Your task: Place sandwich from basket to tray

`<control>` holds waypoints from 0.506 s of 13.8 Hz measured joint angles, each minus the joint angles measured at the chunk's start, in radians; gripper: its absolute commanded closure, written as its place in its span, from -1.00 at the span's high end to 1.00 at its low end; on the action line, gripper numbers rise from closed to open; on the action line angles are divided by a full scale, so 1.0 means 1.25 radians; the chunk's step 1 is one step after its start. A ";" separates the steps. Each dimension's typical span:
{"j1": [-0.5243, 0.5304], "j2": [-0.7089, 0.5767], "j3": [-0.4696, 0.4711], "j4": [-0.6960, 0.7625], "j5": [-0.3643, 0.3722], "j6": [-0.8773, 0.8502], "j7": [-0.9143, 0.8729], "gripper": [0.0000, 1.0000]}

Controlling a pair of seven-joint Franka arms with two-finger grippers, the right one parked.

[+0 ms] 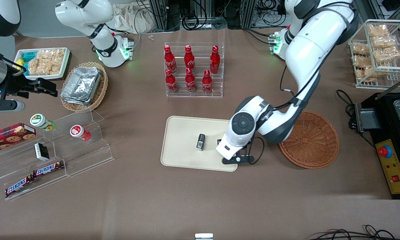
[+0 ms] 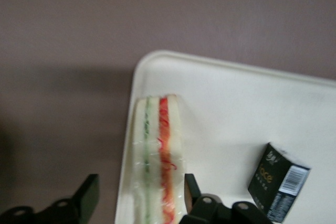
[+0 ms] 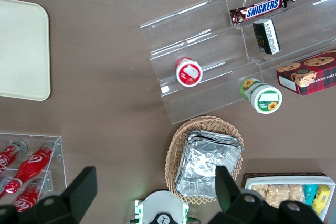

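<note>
The sandwich [image 2: 157, 150], a plastic-wrapped wedge of white bread with red and green filling stripes, lies on the cream tray [image 2: 236, 103] along its rim. My left gripper [image 2: 139, 190] is open and straddles it: one finger [image 2: 190, 192] is close against the bread, the other finger [image 2: 88, 196] stands well apart over the brown table. In the front view the gripper [image 1: 233, 155] hangs low over the tray [image 1: 183, 146] at the corner nearest the reddish-brown basket [image 1: 314, 143], and the wrist hides the sandwich. Nothing shows in the basket.
A small black box [image 1: 200, 142] lies on the tray close to the gripper [image 2: 278, 187]. A clear rack of red bottles [image 1: 193, 71] stands farther from the camera. A clear stepped shelf with snacks [image 1: 53, 150] and a tan basket of foil containers [image 1: 83, 85] lie toward the parked arm's end.
</note>
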 measured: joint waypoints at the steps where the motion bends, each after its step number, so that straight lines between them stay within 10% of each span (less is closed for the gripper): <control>1: 0.015 -0.037 0.000 0.008 -0.012 -0.045 -0.003 1.00; 7: 0.202 -0.350 -0.001 -0.194 -0.136 -0.144 0.160 1.00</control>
